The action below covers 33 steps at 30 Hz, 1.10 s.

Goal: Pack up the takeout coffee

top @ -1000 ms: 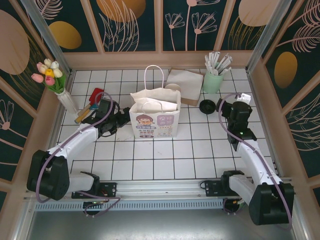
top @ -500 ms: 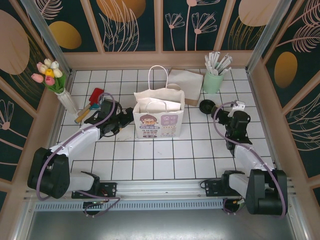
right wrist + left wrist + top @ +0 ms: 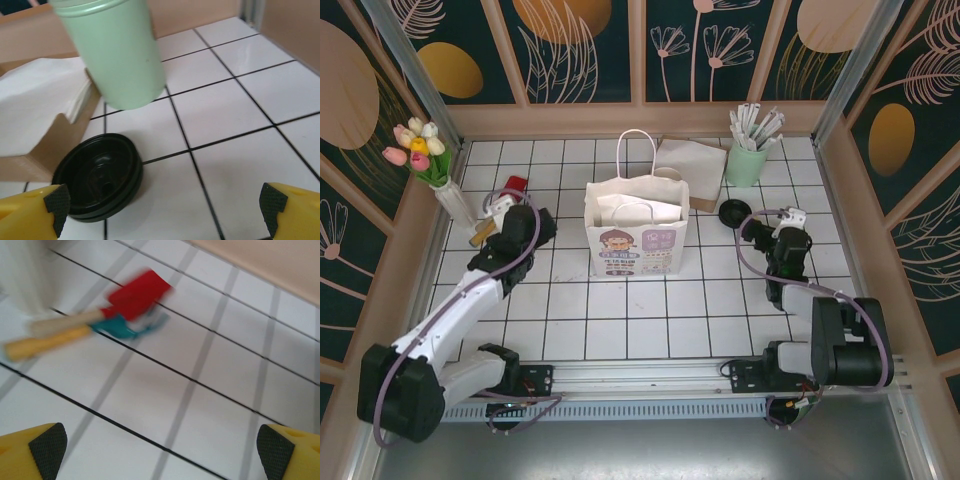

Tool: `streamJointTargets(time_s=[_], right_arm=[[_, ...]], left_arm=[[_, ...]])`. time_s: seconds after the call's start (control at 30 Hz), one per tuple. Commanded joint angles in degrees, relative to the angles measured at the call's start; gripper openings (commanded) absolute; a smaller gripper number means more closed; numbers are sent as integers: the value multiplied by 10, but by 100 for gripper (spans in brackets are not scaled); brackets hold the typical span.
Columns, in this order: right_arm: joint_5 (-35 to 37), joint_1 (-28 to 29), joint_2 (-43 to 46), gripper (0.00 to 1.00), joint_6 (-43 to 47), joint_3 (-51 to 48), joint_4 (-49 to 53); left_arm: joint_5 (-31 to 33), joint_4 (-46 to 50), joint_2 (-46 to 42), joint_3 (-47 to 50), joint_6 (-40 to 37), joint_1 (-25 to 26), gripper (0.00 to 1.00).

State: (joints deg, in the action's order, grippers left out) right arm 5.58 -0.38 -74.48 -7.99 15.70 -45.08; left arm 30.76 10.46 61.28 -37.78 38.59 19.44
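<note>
The takeout coffee is hidden. The white paper bag (image 3: 632, 228) stands open in the middle of the table, handles up. My left gripper (image 3: 486, 226) is well left of the bag, near the spatulas, and is open; in the left wrist view its yellow fingertips (image 3: 46, 444) stand far apart over bare tiles, with the left gripper (image 3: 160, 452) holding nothing. My right gripper (image 3: 757, 230) sits low, right of the bag, and is open. Just ahead of the right gripper (image 3: 165, 207), towards its left fingertip, lies the loose black lid (image 3: 98, 175), untouched.
The black lid (image 3: 734, 213) lies between the bag and my right arm. Behind it stand a mint-green pot of wrapped straws (image 3: 746, 160) (image 3: 117, 50) and a wooden napkin holder (image 3: 688, 165) (image 3: 30, 142). Red and teal spatulas (image 3: 107, 315) (image 3: 503, 197) lie beside a tulip vase (image 3: 432, 160).
My left arm has pulled away from the bag's left side and swung left towards the spatulas. The right arm has drawn back and folded lower. The bag has settled slightly rightward.
</note>
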Motion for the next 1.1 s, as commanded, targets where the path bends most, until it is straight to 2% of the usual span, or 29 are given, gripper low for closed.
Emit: streamJointTargets(time_s=[0.0, 0.07, 0.13, 0.17, 0.23, 0.3, 0.37, 0.47, 0.53, 0.67, 0.73, 0.83, 0.9, 0.93, 0.97, 1.03, 1.07], right_arm=[[89, 4, -18, 99, -35, -11, -86], [98, 6, -27, 99, -36, -4, -86], [91, 9, -36, 99, -18, 5, -81], [86, 13, -41, 99, -3, 7, -88], [82, 20, -48, 99, 30, 4, -116], [76, 23, -56, 99, 58, -9, -164], [73, 22, -59, 99, 66, -14, -191], [57, 22, -60, 99, 73, -20, -199], [53, 22, -59, 99, 74, -31, -219], [40, 21, -64, 99, 78, -36, -233], [34, 21, -66, 99, 80, -36, -234], [31, 21, -65, 99, 81, -45, -249], [27, 21, -62, 99, 82, -55, -263], [26, 22, -60, 99, 83, -59, -269], [27, 22, -59, 99, 83, -63, -275], [37, 23, -58, 99, 80, -74, -297], [47, 23, -61, 99, 76, -81, -314]], left_arm=[[227, -179, -19, 84, -57, -8, 99], [270, -284, -9, 134, -97, -23, 99], [271, -326, 11, 155, -103, -55, 99], [239, -302, 16, 144, -94, -77, 99], [205, -396, 30, 170, -165, -91, 99], [147, -499, 50, 204, -236, -99, 99], [63, -527, 72, 214, -256, -119, 99], [-121, -564, 107, 223, -281, -152, 99], [-178, -582, 129, 212, -304, -152, 99], [-205, -686, 179, 207, -323, -172, 99], [-224, -696, 193, 199, -325, -189, 99], [-253, -807, 217, 245, -311, -215, 99], [-269, -916, 269, 272, -316, -216, 99], [-280, -898, 268, 267, -318, -216, 99], [-295, -836, 251, 250, -332, -216, 99], [-303, -862, 264, 253, -332, -216, 99], [-287, -845, 257, 250, -329, -216, 99]])
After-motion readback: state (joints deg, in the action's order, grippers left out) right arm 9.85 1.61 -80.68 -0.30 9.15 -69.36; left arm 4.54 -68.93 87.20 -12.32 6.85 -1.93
